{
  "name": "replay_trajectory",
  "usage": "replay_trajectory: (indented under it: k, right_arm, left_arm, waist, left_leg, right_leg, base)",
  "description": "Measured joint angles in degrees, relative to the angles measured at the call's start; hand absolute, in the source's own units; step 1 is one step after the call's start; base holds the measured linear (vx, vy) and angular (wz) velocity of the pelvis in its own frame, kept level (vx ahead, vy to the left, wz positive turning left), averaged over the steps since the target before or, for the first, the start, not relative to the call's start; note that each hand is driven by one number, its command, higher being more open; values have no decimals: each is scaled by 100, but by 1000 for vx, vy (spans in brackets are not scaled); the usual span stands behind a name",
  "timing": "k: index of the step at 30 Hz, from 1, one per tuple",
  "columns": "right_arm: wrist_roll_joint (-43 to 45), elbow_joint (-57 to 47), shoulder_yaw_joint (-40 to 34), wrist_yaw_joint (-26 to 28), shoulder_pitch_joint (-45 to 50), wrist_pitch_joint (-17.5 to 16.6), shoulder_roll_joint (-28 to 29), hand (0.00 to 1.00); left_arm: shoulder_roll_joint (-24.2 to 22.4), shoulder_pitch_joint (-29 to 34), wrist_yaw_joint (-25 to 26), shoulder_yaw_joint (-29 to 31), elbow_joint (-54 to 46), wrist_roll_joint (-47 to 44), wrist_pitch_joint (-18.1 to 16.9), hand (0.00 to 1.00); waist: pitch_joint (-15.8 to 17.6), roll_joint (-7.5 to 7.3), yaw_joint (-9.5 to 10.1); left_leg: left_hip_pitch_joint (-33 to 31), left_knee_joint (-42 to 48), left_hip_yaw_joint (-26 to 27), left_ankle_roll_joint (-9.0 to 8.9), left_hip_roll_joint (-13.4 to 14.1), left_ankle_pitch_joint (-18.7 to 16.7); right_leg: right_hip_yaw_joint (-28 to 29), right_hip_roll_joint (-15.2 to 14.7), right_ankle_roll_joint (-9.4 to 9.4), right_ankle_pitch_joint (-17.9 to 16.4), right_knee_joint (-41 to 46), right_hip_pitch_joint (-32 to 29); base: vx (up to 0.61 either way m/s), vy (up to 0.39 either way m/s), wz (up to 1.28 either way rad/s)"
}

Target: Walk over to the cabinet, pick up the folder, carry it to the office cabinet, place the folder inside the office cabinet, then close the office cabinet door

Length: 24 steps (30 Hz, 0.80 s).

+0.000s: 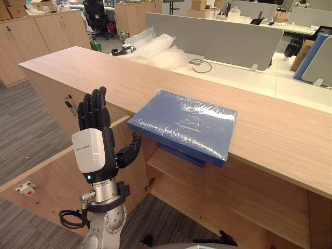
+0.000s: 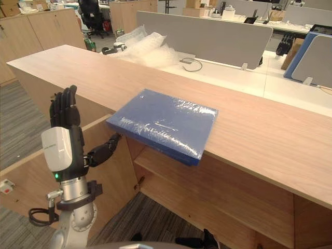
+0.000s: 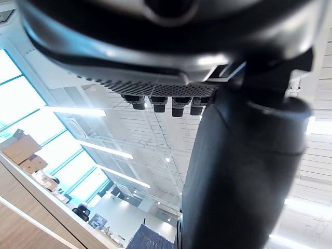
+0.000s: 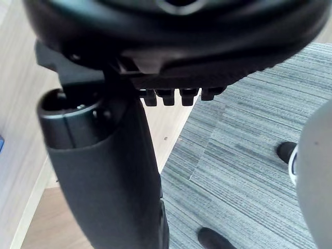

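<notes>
A blue folder (image 1: 184,124) in clear plastic wrap lies flat on the long wooden cabinet's top (image 1: 93,72), its near corner overhanging the front edge. My left hand (image 1: 92,148) is raised to the left of the folder and apart from it, open, fingers straight up and thumb (image 1: 128,152) pointing toward the folder. In the left wrist view a corner of the folder (image 3: 153,241) shows past the thumb (image 3: 244,171). My right hand (image 4: 181,31) hangs low over the grey carpet beside the cabinet's wood, open and holding nothing.
The cabinet door (image 1: 52,181) below my left hand stands open toward me, and a bare shelf (image 1: 223,181) shows under the folder. Bubble wrap (image 1: 155,49) and a grey desk divider (image 1: 218,39) lie behind the cabinet. More cabinets (image 1: 46,31) and an office chair (image 1: 96,18) stand at the far left.
</notes>
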Motion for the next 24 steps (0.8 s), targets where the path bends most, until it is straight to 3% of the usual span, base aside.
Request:
replay_trajectory:
  k: [10,24]
  right_arm:
    - [-2,109,1,104,12,-28,-33,100]
    - [-21,111,44,174,-22,-28,-44,100]
  left_arm:
    - [195,388,-277,112,0,-10,-9,100]
    - [410,436,-636,-64,45,-27,-229,100]
  waist:
    - [-35,-67,-9]
    - [-37,-69,-85]
  left_leg:
    - [10,-26,14,-15,42,14]
    - [73,-134,168,-42,192,44]
  right_leg:
    - [42,33,-31,-9,1,-20]
    - [219,103,-88,-7,17,-108]
  base:
    - [2,-6,0]
    - [8,-20,-6]
